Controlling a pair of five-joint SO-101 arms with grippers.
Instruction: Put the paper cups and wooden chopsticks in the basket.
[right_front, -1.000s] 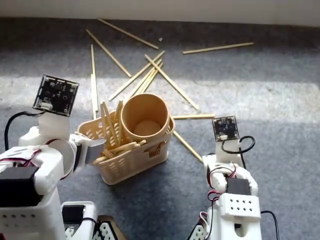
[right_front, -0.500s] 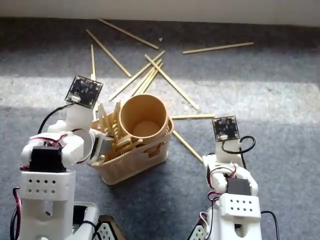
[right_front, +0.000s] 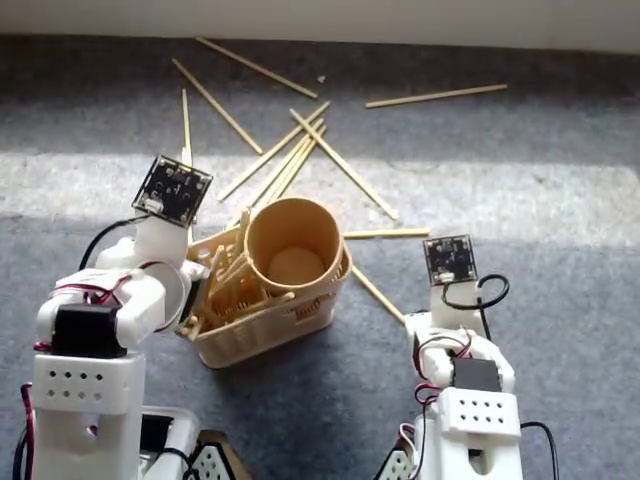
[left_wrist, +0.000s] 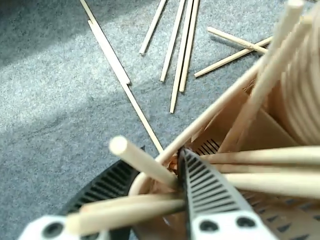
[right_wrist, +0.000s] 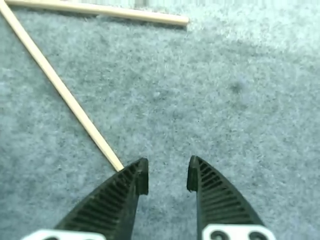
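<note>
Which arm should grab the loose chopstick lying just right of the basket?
Right. The right gripper, open, hovers beside the end of that pale wooden chopstick, while the left gripper is at the cream slotted plastic basket.

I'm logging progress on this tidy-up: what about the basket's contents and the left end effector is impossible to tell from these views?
1. Any cups nested under the paper cup: high view, its own wall hides them.
2. Number of chopsticks in the basket: high view, they overlap, and the cup and left arm cover some.
3. Whether the left end effector grips anything besides the basket wall: left wrist view, crossing chopsticks block it.
</note>
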